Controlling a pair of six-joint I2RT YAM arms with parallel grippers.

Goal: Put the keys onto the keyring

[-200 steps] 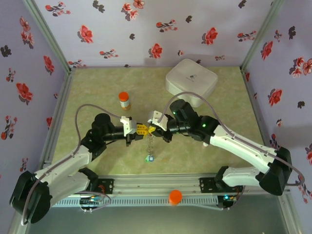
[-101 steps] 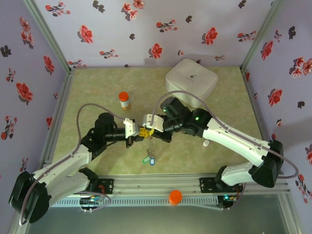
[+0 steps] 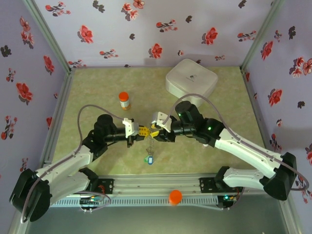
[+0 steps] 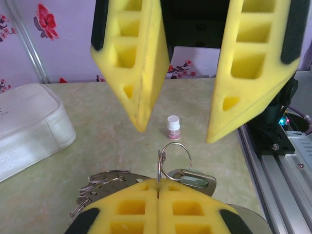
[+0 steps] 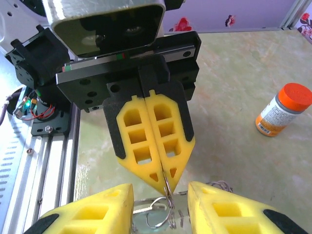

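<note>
My left gripper is shut on a small metal split ring, pinched edge-on between its yellow fingers. A flat metal key and more rings hang at that ring. From it the keyring chain dangles down to keys with blue and green tags just above the table. My right gripper faces the left one, open, its fingers on either side of the ring without touching it. In the right wrist view the left gripper points down at me.
An orange-capped bottle stands behind the left arm. A white case lies at the back right. A small white vial stands on the mat beyond the ring. The metal rail runs along the near edge.
The right gripper pushed left toward the left gripper, then drew back to the right. The hanging keys swung a little. The left gripper closed on the ring.
</note>
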